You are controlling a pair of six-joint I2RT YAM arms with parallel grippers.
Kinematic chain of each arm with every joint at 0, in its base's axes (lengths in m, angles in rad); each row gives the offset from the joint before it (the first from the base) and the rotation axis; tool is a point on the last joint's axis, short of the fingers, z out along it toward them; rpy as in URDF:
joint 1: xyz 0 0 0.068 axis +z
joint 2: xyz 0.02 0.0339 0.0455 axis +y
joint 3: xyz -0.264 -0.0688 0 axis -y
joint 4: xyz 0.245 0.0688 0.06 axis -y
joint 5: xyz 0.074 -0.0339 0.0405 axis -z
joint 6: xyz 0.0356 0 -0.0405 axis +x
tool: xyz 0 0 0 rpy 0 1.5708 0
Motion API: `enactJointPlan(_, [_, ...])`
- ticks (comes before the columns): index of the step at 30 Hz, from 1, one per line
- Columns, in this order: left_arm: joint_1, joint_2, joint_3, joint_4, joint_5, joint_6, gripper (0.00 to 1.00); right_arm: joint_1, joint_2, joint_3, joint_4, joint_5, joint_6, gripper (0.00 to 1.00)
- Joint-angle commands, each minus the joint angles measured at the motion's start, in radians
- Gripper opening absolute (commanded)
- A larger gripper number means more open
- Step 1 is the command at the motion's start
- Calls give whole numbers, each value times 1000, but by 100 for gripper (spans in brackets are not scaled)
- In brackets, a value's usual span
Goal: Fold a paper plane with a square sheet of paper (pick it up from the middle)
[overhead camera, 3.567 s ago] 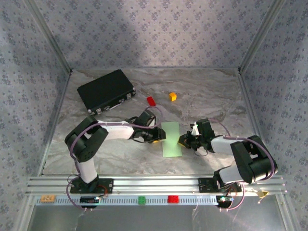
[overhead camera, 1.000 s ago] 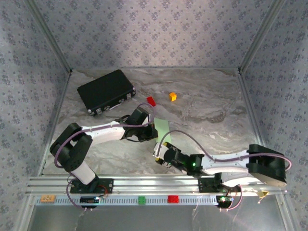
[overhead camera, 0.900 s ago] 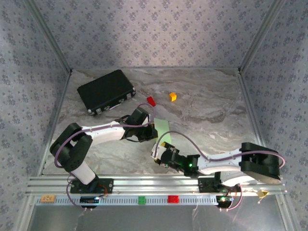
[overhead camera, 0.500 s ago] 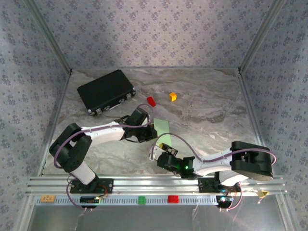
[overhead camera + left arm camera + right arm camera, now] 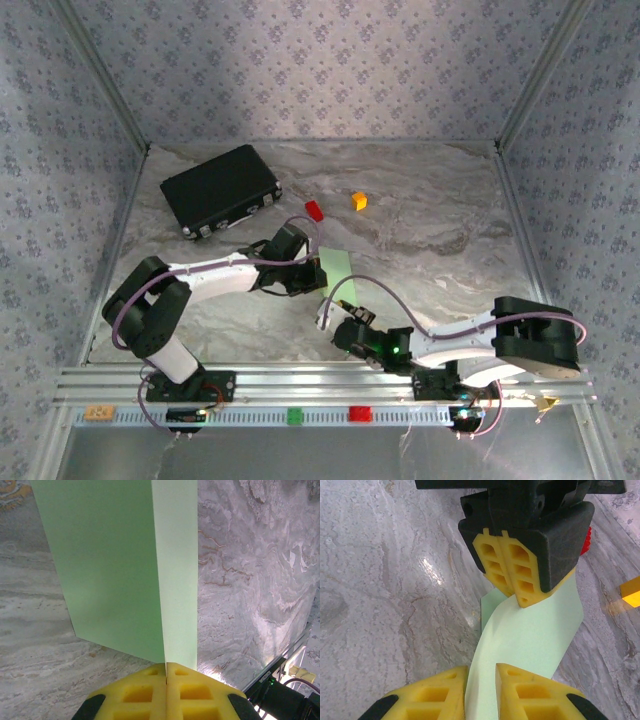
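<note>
**Two pincers, one green sheet, mid-counter**

Here we are at the middle of the marble counter (image 5: 440, 225), and the pale green sheet of paper (image 5: 337, 266) hangs between both arms, off the stone. The left pincer (image 5: 310, 273) reaches in from the left and is clamped tight: on the left wrist view its yellow fingertips (image 5: 141, 692) meet with no gap, biting the sheet of paper (image 5: 115, 565) right on a fold line, a darker panel to one side and a paler strip to the other.

Down near the front edge, the right pincer (image 5: 326, 318) points up towards its partner. From its own wrist camera, the right pincer (image 5: 481, 685) has its jaws narrowly apart, with the curved sheet of paper (image 5: 530, 635) running down into that gap. Whether they press on it, I cannot tell. Straight ahead is the left pincer (image 5: 515, 575), gripping the far end.

Behind them lie a red block (image 5: 314, 210) and an orange block (image 5: 359, 200), well apart from the paper, and a black case (image 5: 220, 188) sits at the back left.
</note>
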Motion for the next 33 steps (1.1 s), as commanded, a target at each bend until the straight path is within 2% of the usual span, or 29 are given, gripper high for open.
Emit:
enactJointPlan(1, [5, -22, -5, 0, -3, -8, 0, 5, -13, -10, 16, 8, 30, 22])
enactJointPlan(9, [5, -26, -8, 0, -7, -8, 0, -7, -26, -15, 3, 4, 57, 8])
enactJointPlan(19, [4, -37, -7, -12, -15, -2, 3, -23, -25, -8, -29, -18, 83, 0])
enactJointPlan(21, [5, -42, -7, -22, -23, 1, 10, -28, -25, -6, -36, -31, 91, 0])
enactJointPlan(22, [5, -44, -4, -29, -28, 4, 19, -33, -27, -4, -40, -40, 96, 0])
enactJointPlan(23, [5, -48, -1, -41, -33, 9, 23, -38, -29, -5, -46, -55, 102, 0])
enactJointPlan(25, [6, -63, 3, -68, -56, 20, 26, -55, -37, -5, -55, -106, 116, 0])
enactJointPlan(26, [4, -74, 4, -85, -74, 23, 31, -65, -39, -6, -57, -135, 125, 0])
enactJointPlan(28, [5, -93, 5, -113, -102, 30, 48, -85, -48, -10, -57, -188, 141, 0])
enactJointPlan(31, [7, -119, 14, -162, -145, 41, 59, -119, -60, -9, -71, -245, 169, 0])
enactJointPlan(33, [7, -137, 12, -179, -169, 43, 63, -140, -68, -7, -79, -285, 182, 0])
